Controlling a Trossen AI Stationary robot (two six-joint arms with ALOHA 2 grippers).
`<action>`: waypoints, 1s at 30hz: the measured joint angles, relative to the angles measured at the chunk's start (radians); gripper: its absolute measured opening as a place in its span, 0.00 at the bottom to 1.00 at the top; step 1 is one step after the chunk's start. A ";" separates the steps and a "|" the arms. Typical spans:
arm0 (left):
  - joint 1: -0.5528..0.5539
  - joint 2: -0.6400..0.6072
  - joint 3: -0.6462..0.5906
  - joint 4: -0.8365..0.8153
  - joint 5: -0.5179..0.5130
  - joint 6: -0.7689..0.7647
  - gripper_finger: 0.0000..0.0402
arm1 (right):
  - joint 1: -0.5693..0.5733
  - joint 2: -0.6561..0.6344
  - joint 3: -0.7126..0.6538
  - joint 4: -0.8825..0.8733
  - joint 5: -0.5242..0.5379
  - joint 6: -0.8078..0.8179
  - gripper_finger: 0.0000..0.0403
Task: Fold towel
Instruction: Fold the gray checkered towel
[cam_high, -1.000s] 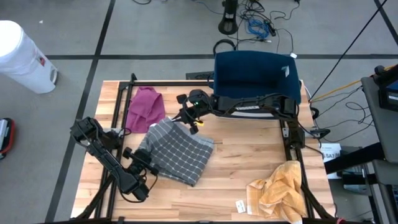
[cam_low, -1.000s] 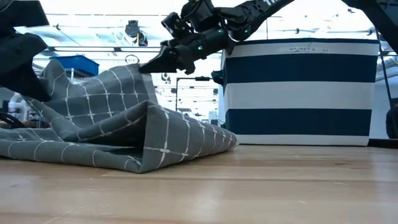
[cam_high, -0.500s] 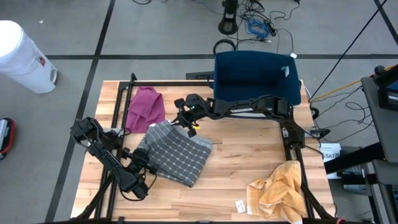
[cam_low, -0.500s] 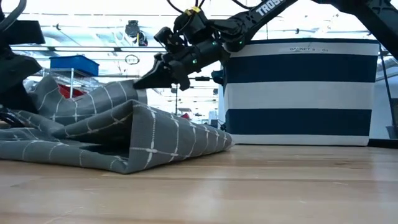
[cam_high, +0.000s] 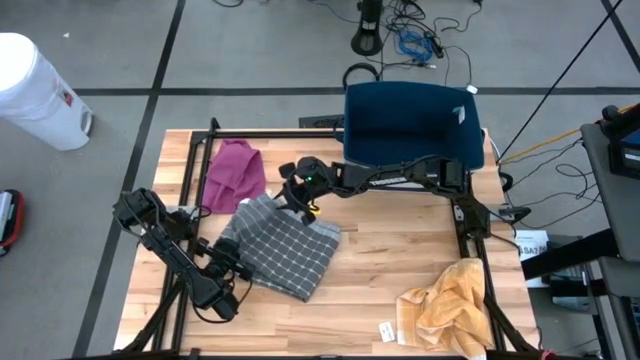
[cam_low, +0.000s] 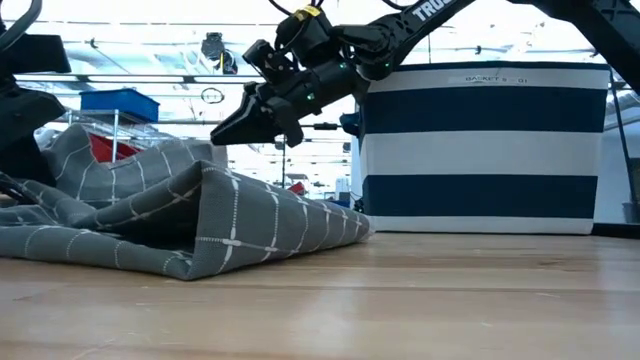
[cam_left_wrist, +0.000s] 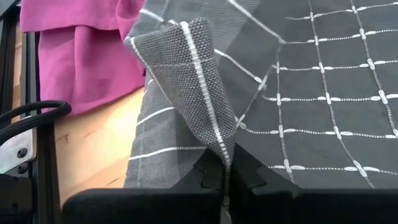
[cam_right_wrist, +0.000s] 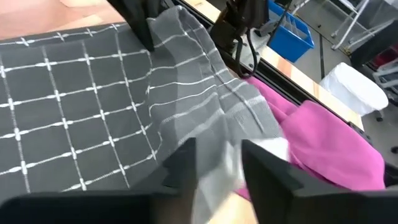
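Near the lower left of the high view, the left gripper (cam_high: 232, 268) pinches a corner of the grey checked towel (cam_high: 285, 250), lying rumpled at centre-left. It looks soft, light and limp; corners suit gripping. Farther up, the right gripper (cam_high: 298, 203) hangs spread just above its far edge.

Magenta cloth (cam_high: 234, 172), yellow cloth (cam_high: 447, 306) — striped navy basket (cam_high: 412, 122) behind.

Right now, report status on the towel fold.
Left gripper shut on grey towel corner. Right gripper open, just above towel's far edge, nothing held. Pink cloth beside towel, yellow cloth clear of it.
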 joint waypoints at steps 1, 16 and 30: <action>0.000 0.000 0.000 0.001 0.000 0.000 0.03 | -0.001 0.000 0.000 -0.002 0.013 0.004 0.36; 0.005 0.000 0.000 0.001 0.041 0.020 0.01 | -0.007 -0.141 -0.001 -0.281 0.076 0.042 0.67; -0.016 0.000 0.178 -0.228 0.041 0.063 0.00 | -0.030 -0.369 -0.001 -0.853 -0.230 0.082 0.62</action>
